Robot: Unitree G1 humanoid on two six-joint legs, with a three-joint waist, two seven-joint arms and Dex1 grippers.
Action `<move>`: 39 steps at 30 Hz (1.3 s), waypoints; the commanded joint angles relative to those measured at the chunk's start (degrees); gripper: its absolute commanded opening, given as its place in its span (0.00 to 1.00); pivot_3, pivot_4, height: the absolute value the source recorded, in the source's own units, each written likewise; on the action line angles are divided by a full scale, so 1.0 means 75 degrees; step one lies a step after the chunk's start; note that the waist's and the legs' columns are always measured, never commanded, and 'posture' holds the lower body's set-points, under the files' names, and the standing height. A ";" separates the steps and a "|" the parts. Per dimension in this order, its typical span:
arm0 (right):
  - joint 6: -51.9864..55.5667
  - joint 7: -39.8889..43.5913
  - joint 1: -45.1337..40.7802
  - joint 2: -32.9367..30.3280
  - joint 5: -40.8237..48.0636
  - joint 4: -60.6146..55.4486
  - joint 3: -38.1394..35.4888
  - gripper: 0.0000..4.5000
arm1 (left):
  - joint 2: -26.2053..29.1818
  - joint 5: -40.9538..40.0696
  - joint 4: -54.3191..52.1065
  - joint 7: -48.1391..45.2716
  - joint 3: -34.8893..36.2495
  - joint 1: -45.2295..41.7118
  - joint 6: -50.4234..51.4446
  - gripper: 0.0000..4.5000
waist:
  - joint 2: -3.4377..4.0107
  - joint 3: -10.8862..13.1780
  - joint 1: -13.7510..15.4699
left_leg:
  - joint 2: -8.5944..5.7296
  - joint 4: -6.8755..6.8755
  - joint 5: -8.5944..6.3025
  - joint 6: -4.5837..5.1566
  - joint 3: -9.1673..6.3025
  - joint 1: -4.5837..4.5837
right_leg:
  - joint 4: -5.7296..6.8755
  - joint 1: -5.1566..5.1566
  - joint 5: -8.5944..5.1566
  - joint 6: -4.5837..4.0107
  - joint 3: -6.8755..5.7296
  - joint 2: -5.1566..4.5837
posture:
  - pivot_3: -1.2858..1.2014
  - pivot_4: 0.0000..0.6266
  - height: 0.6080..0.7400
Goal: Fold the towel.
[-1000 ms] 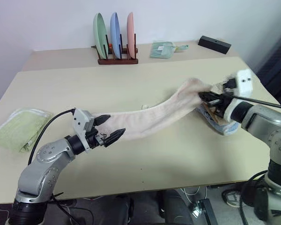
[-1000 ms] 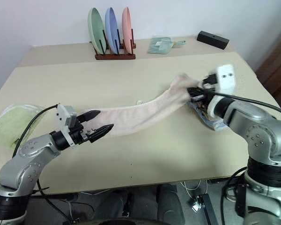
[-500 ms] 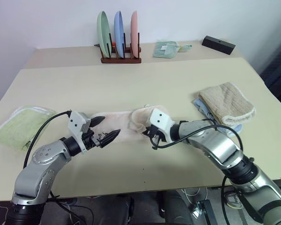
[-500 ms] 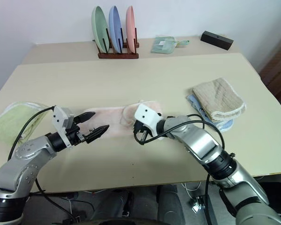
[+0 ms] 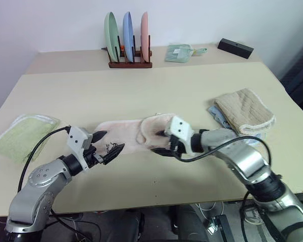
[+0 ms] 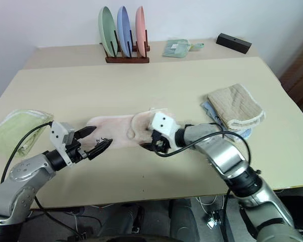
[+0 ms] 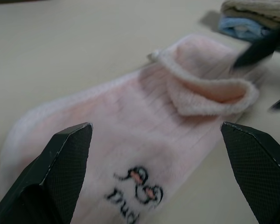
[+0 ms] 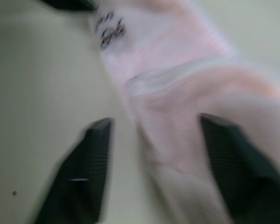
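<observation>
Pink terry item: the towel (image 5: 134, 133), lying flat on the table (image 5: 156, 91), stretched between the two grippers, touching neither.
Fold state: the end nearest the right gripper (image 5: 167, 146) is doubled back over the rest in a loose flap; I judge this a first fold laid, not yet squared.
Remaining: flap looks rumpled and short of the far end; smoothing and probably a further fold are left.
Printed mark: dark lettering at the corner just ahead of the left gripper (image 5: 107, 146).
Left gripper: jaws spread wide, empty, tips just off the towel's near end.
Right gripper: jaws parted, holding nothing, flap lying just in front of its tips.
Surface: pale beige tabletop, matte.
Beyond right gripper: beige waffle towel (image 5: 245, 111) stacked on a blue cloth.
Beyond left gripper: light green towel (image 5: 20, 137) at the table edge.
Room: plate rack (image 5: 127, 38) with three upright plates and a black box (image 5: 235, 48) by a plain white wall.
</observation>
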 commanded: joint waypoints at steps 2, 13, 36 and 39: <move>-0.0357 0.0941 0.0218 -0.0358 0.1234 -0.0538 -0.1511 0.87 | 0.0030 -0.0453 -0.0562 -0.0009 0.0705 0.0910 0.0179 1.00 | 0.0001 0.0001 -0.0028 | 0.0003 -0.0002 -0.0018 0.0031 -0.0001 0.0000 | -0.0003 0.0000 -0.0001 0.0001 0.0000 -0.0001 | 0.52 0.24 0.89; -0.2120 -0.0272 -0.0405 0.1646 -0.0881 0.3056 -0.0285 0.01 | -0.0625 -0.0705 -0.1079 0.0509 0.0628 0.1952 0.0235 1.00 | -0.0003 -0.0001 0.0016 | 0.0002 -0.0001 0.0000 -0.0003 0.0005 0.0027 | 0.0004 0.0020 0.0001 -0.0004 0.0002 0.0000 | 0.52 0.24 0.89; -0.2494 0.0316 -0.1038 0.1293 -0.0625 0.2068 -0.1378 0.86 | -0.3048 -0.5025 -0.0630 0.5537 0.1613 0.1540 0.1538 1.00 | -0.0008 -0.0008 0.0099 | 0.0006 0.0000 -0.0026 0.0026 -0.0015 0.0069 | 0.0000 0.0071 -0.0002 0.0000 -0.0008 0.0004 | 0.52 0.24 0.89; -0.2428 0.0248 -0.0975 0.1284 -0.0634 0.1984 -0.1403 0.86 | -0.3016 -0.5447 -0.0245 0.6065 0.1665 0.1099 0.1600 1.00 | -0.0011 -0.0012 0.0143 | 0.0005 0.0004 -0.0006 -0.0008 -0.0011 0.0069 | 0.0003 0.0071 -0.0001 -0.0001 -0.0005 -0.0001 | 0.52 0.24 0.89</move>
